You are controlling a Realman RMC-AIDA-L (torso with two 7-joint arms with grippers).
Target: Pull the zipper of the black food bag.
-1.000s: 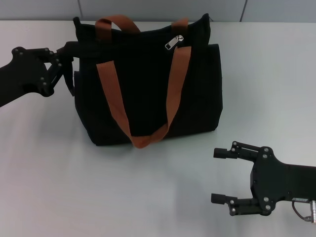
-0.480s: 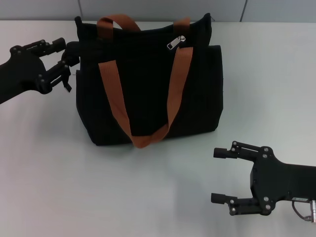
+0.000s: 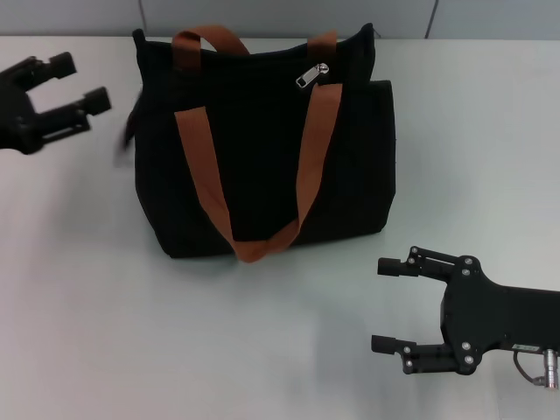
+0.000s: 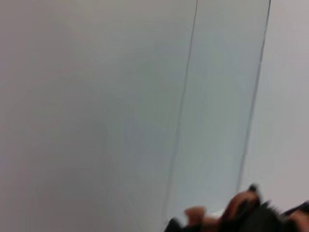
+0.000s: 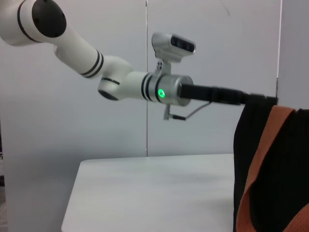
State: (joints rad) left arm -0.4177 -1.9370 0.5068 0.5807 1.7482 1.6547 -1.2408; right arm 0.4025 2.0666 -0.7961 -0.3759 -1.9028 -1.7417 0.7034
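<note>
Left end effector (image 3: pixel 74 81) open, well left of zipper (image 3: pixel 311 73).

Boxy black fabric food bag (image 3: pixel 262 157) with orange-brown webbing straps, upright.
Its small silver metal zipper (image 3: pixel 311 73) sits along the top track, well beyond the right hand (image 3: pixel 392 304), tab dangling.

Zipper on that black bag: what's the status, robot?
Left gripper open, off the black food bag's left side. Right gripper open, near table edge. Zipper untouched, nothing blocking it.

Overhead head view; sideways wrist views.
</note>
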